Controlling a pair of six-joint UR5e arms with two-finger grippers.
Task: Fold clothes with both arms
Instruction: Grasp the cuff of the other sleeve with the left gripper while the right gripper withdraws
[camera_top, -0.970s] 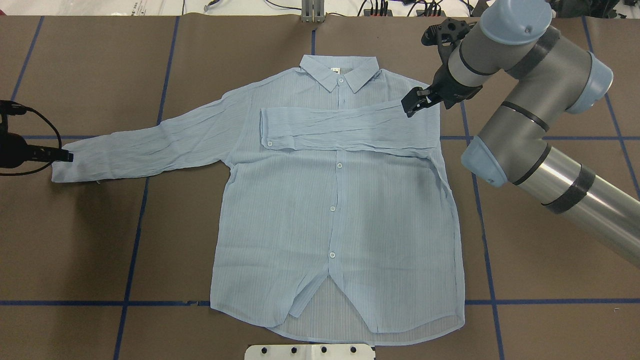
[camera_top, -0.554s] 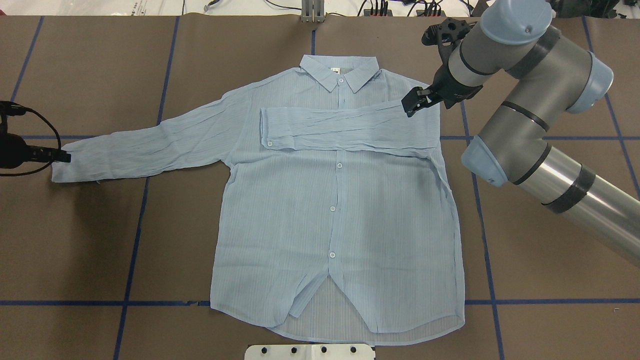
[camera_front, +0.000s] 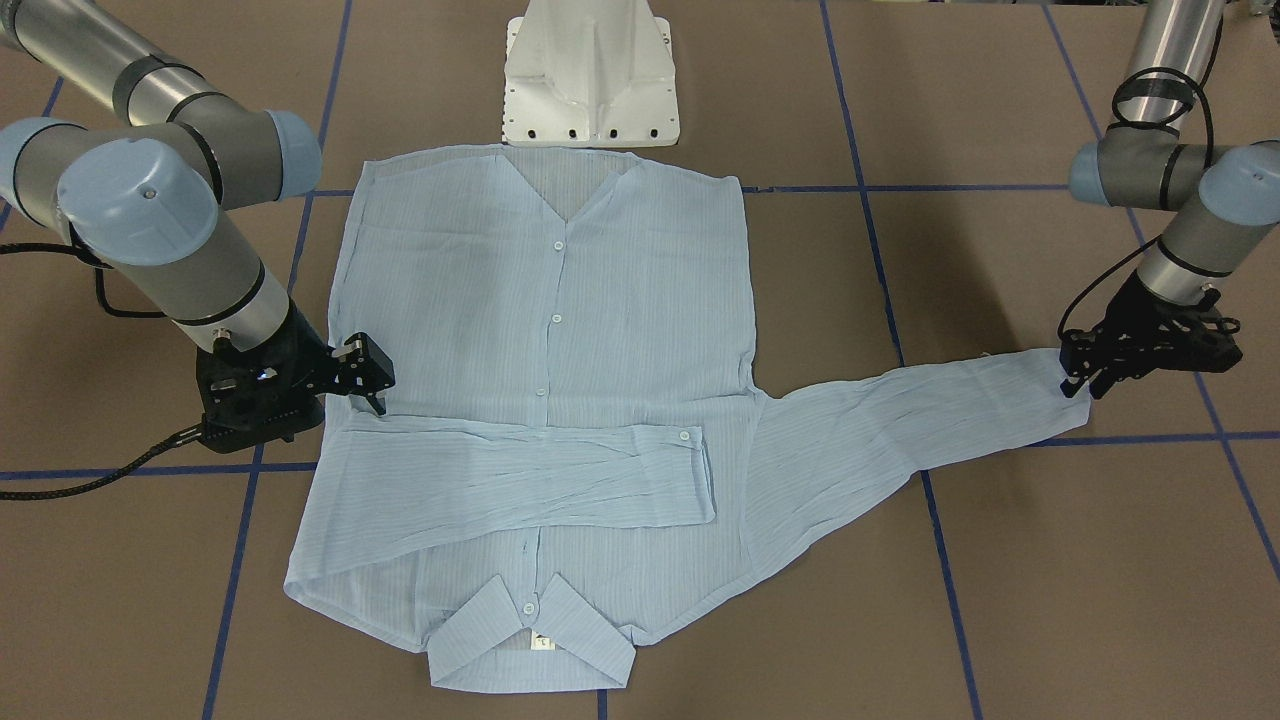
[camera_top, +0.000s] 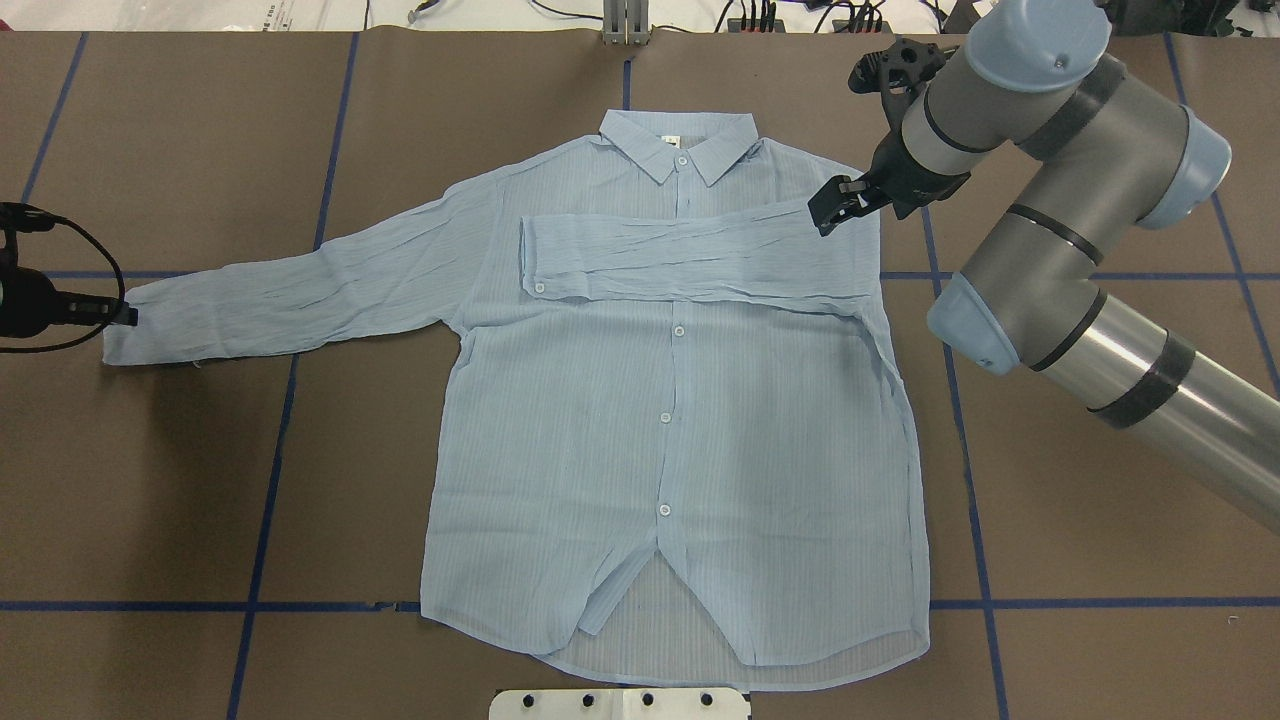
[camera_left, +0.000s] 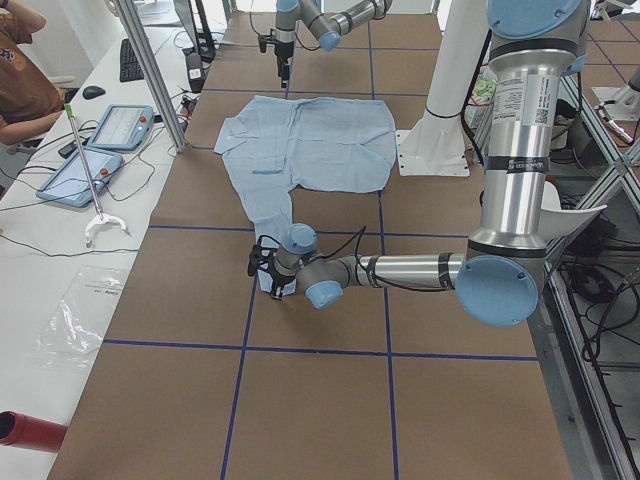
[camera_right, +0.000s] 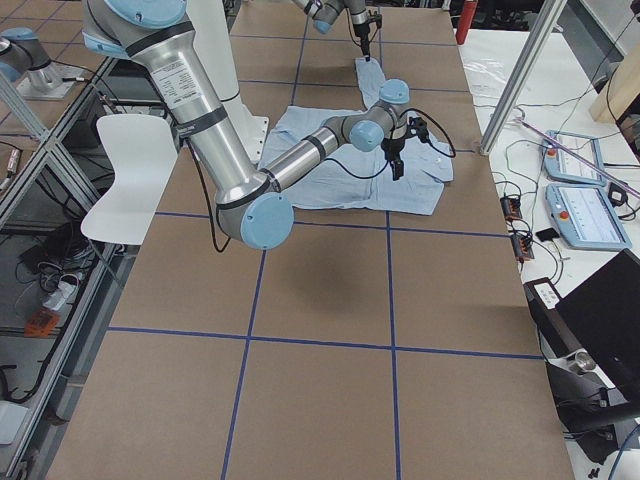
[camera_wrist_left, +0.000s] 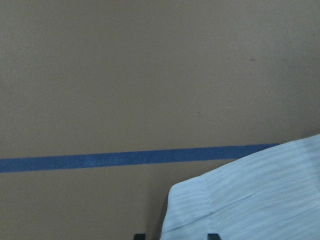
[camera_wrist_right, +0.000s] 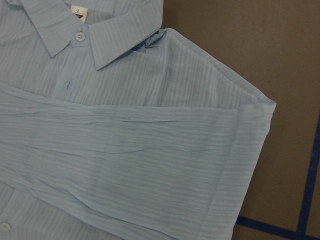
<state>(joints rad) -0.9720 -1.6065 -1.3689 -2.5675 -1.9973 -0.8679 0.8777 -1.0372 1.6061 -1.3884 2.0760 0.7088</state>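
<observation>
The light-blue striped shirt (camera_top: 660, 420) lies flat and face up on the brown table, collar (camera_top: 678, 150) at the far side. One sleeve (camera_top: 690, 258) is folded across the chest (camera_wrist_right: 125, 150). The other sleeve (camera_top: 290, 295) stretches out to the overhead view's left. My left gripper (camera_top: 130, 316) (camera_front: 1080, 378) is low at that sleeve's cuff (camera_wrist_left: 240, 200); its fingertips stand apart on either side of the cuff corner, and it is half open and closing. My right gripper (camera_top: 828, 210) (camera_front: 372, 378) hovers open over the folded sleeve's shoulder end, holding nothing.
The white pedestal base (camera_front: 590, 70) stands just behind the shirt's hem. Blue tape lines (camera_top: 270, 470) cross the brown table cover. In the exterior left view, tablets (camera_left: 120, 125) and a person's arm (camera_left: 20, 90) are at a side bench.
The left gripper has partly closed at the cuff end. The right gripper has edged a little to the right. The shirt has not moved.
</observation>
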